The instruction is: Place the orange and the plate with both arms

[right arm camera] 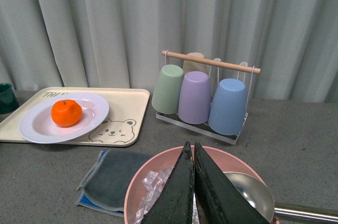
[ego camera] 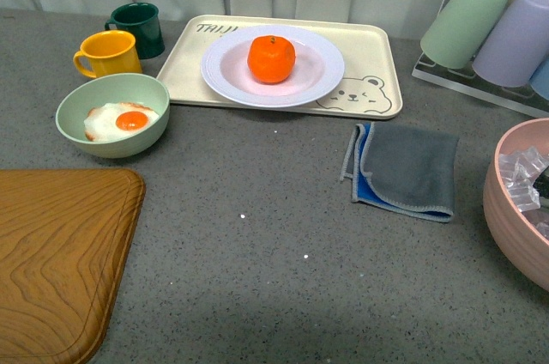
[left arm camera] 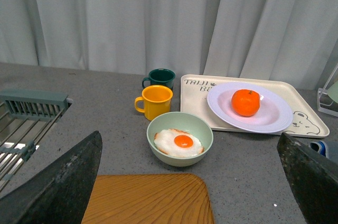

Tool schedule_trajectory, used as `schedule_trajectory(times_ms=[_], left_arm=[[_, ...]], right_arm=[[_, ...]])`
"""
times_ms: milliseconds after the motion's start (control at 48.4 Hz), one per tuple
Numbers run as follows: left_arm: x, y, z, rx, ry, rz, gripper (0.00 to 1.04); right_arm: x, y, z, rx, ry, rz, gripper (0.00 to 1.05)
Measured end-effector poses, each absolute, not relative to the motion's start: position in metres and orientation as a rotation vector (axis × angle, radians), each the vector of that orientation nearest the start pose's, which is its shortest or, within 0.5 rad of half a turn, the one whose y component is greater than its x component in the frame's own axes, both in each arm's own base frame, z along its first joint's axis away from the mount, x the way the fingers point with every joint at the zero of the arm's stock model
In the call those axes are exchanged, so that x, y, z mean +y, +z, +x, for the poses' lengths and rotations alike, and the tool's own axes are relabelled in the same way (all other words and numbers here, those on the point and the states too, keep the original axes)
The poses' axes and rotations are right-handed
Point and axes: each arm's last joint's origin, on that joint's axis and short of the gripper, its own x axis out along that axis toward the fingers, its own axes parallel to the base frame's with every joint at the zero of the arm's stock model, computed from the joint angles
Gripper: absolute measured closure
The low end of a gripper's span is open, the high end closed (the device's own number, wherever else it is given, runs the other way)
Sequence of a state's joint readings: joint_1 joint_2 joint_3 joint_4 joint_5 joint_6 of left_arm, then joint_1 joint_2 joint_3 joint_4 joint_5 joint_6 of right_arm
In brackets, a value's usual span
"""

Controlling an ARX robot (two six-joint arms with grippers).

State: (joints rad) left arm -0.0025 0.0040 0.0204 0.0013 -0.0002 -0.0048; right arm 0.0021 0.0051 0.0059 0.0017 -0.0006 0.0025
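Glossy white plate (ego camera: 317,81) sits on the bear tray (ego camera: 377,59) at the desk's far middle: stiff, slick, probably breakable, so take its ribbed rim. On it the orange (ego camera: 271,58) will roll; cradle it. Your left pincer (left arm camera: 185,182) is spread, your right pincer (right arm camera: 193,192) pressed together.

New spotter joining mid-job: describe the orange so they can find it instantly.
Find the cream bear tray at the back of the grey table. On it sits a wide white plate, and the orange rests in its middle. Unlike the egg yolk in the green bowl, it is a whole round fruit.
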Motion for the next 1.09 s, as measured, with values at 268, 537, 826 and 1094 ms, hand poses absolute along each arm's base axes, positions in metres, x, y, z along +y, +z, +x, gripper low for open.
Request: schedule_trajectory(times_ms=[268,537,826,1094], left_arm=[[-0.0002,0.1702,0.0967,-0.017,-0.002,-0.005,0.07],[-0.0002,0.1702,0.0967,-0.017,-0.002,-0.005,0.07],[-0.0002,0.1702,0.0967,-0.017,-0.002,-0.005,0.07],[-0.0002,0.1702,0.0967,-0.017,-0.002,-0.005,0.07]], right_arm=[[0.0002,0.1653,0.0977,-0.002,0.003,0.001,0.61],[0.0002,0.1653,0.0977,-0.002,0.003,0.001,0.2],[0.0002,0.1653,0.0977,-0.002,0.003,0.002,0.09],[0.0002,0.1653,0.0977,-0.002,0.003,0.002,0.09]])
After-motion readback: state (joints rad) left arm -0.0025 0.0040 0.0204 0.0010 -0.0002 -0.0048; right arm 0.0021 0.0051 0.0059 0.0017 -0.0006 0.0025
